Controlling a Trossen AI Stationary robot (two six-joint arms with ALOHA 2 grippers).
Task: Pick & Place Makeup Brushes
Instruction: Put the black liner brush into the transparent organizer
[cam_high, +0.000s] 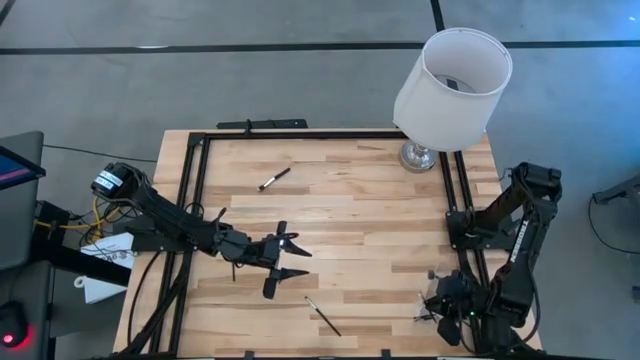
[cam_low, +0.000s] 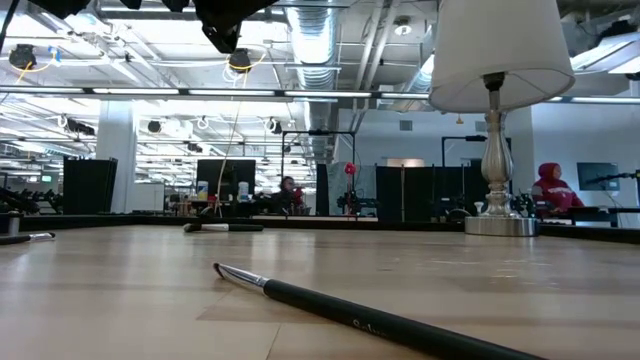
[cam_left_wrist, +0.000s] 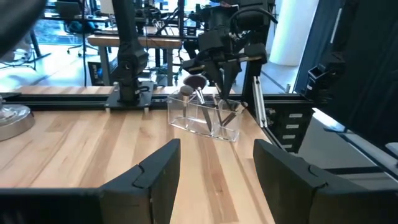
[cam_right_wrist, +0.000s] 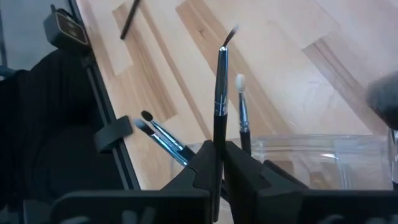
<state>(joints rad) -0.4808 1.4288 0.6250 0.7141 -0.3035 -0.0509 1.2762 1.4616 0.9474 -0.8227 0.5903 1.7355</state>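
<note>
One makeup brush (cam_right_wrist: 219, 93) lies roughly level, pinched in the right gripper (cam_right_wrist: 217, 155) over the clear holder (cam_left_wrist: 205, 118) at the table's (cam_high: 380, 200) near right corner, among brushes already lodged there. Two loose brushes (cam_high: 323, 316) lie mid-table. Left gripper (cam_left_wrist: 214, 171) hovers spread, empty. Advice: release only once the handle is inside the holder.

The left gripper (cam_high: 283, 260) hovers mid-table, fingers spread wide. The right gripper (cam_right_wrist: 217, 163) sits at the near right corner, fingers pinched together on a makeup brush (cam_right_wrist: 221, 87).
</note>
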